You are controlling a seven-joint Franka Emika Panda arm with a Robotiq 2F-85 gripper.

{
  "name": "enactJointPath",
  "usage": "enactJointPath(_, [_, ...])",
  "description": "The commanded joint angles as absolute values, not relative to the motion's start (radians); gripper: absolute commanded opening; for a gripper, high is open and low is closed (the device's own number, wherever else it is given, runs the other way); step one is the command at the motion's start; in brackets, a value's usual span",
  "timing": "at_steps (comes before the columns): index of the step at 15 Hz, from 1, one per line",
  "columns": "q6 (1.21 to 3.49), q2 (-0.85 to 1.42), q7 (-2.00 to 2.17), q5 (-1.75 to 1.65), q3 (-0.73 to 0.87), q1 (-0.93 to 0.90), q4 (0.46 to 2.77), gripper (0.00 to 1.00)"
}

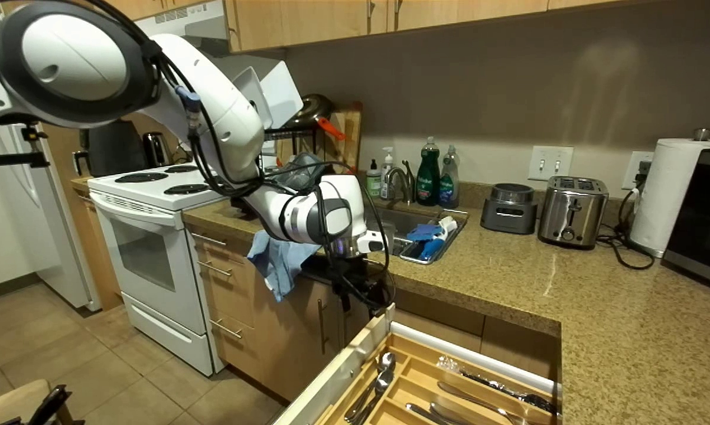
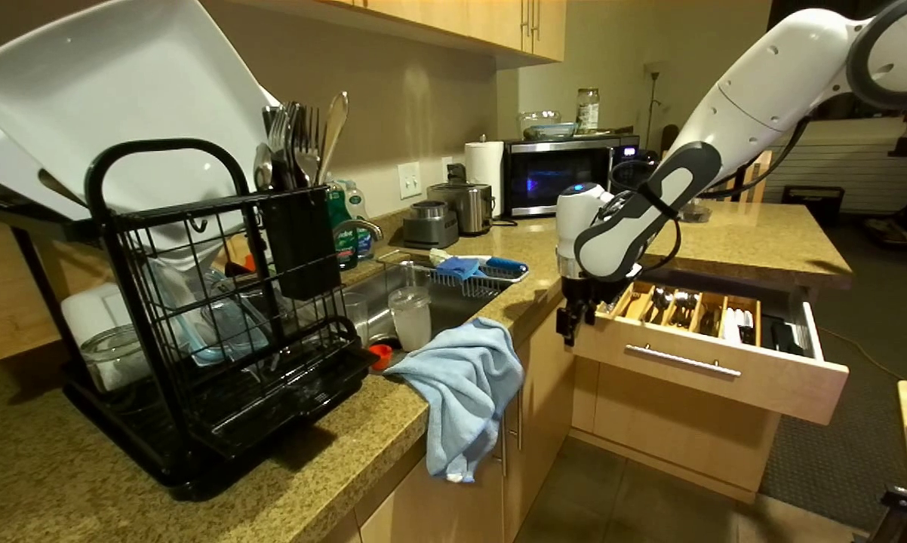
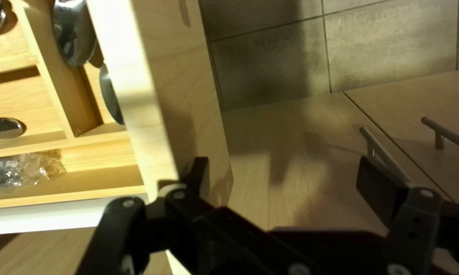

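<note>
The drawer (image 2: 785, 388) serves as reference; it stands pulled out below the edge of the tabletop (image 1: 497, 283). My fingers (image 3: 378, 187) are spread wide with nothing between them. In the wrist view, one finger lies at the outer face of the drawer's front panel (image 3: 180, 76), near its end; I cannot tell whether it makes contact. The opposite finger points away from the drawer, toward a door handle (image 3: 386, 158); that gap is also unclear. Inside the drawer, a wooden tray (image 3: 73, 103) holds spoons (image 1: 383, 383) and a plastic-wrapped item (image 3: 19, 172). A blue cloth (image 2: 472, 392) hangs well apart from the drawer. Status, by my assessment: the drawer is already far enough out to expose the tray; no grip is established on the front panel or the pull handle (image 2: 680, 360), and the drawer is not closed.
</note>
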State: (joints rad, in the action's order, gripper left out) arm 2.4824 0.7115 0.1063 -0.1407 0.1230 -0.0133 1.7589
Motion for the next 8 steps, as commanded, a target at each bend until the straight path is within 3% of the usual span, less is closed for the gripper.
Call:
enactJointPath(1, [2.444,0.725,0.088,-0.126,0.147,0.035,1.689,1.0])
enactJointPath(8, [2.355,0.754,0.082,-0.067,0.159,0.079,1.619,1.0])
